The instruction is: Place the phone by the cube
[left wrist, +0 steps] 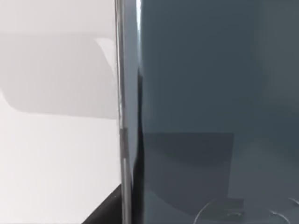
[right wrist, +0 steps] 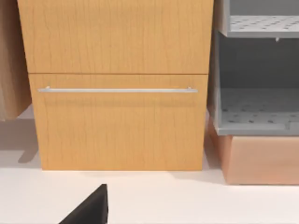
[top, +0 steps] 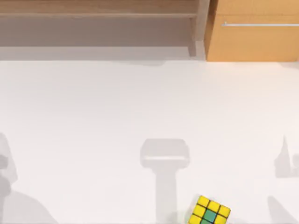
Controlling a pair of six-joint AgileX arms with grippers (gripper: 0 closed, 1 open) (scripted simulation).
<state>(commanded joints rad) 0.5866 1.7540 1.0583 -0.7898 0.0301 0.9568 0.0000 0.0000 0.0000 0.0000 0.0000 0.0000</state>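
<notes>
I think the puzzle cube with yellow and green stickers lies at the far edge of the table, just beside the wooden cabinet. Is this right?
Not quite. The top view shows the cube at the near edge of the table, far from the wooden cabinet. Its stickers are indeed yellow and green.

White table (top: 93,116), cube (top: 210,212) near its front edge.

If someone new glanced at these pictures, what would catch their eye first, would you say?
Probably the phone, its dark grey-blue glass and silvery edge looming close in the left wrist view. Next, the cube, yellow and green, at the near edge of the white table, right of centre. Then the orange-wood cabinet with its slim metal handle, at the table's far right.
</notes>
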